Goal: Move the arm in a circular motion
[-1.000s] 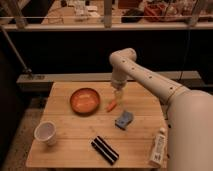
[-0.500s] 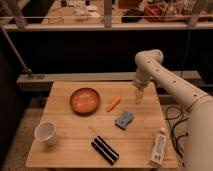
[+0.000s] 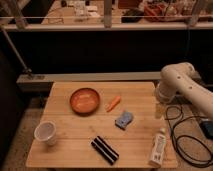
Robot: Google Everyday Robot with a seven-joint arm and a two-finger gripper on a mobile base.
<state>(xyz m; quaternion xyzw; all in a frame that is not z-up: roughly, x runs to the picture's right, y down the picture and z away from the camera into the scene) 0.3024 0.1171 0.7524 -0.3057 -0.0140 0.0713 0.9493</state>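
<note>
At table's right edge | arm (image 3: pixel 184 85) folded down beside table (image 3: pixel 75 125) | gripper (image 3: pixel 159 111) below elbow, finger state unclear | carrot (image 3: pixel 113 103) well left.

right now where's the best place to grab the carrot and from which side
Take the carrot around its middle, coming straight down from above: it lies flat and slanted, apart from the bowl. The gripper hangs off the table's right edge.

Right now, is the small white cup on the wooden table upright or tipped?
Upright: the white cup shows its open rim upward. The gripper hangs past the table's right edge.
</note>
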